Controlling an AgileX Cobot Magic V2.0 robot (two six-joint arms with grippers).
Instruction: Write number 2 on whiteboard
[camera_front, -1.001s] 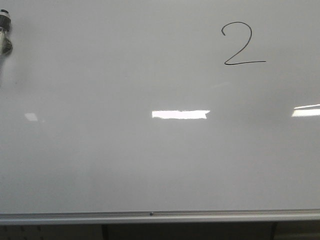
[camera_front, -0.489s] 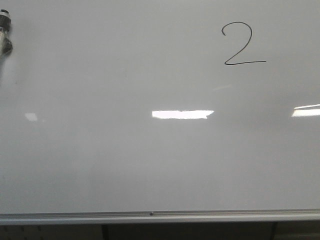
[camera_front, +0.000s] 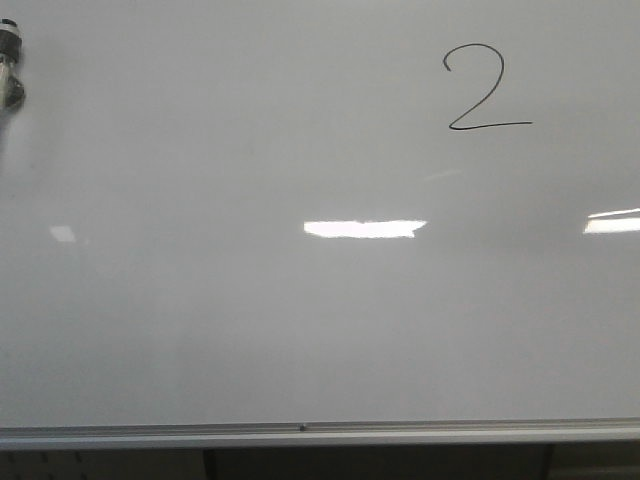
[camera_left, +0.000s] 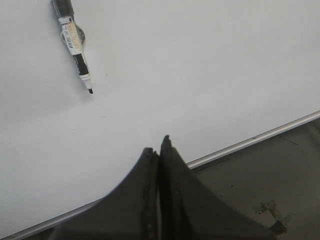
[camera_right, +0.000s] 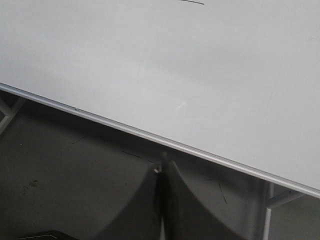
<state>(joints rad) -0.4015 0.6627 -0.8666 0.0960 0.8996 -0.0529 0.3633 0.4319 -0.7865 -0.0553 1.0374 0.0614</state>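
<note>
The thin black number 2 (camera_front: 485, 88) is on the big shiny whiteboard (camera_front: 250, 330). The light, slippery black-and-white marker pen (camera_left: 75, 42) lies loose; grab its middle. Both hands, left (camera_left: 159, 147) and right (camera_right: 163, 162), are closed and empty.

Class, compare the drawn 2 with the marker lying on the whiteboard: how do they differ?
The number 2 is flat thin ink at the front view's upper right; the marker is a solid labelled barrel, uncapped, near the left edge. The 2 curves; the marker is straight. Both are black and on the whiteboard.
</note>
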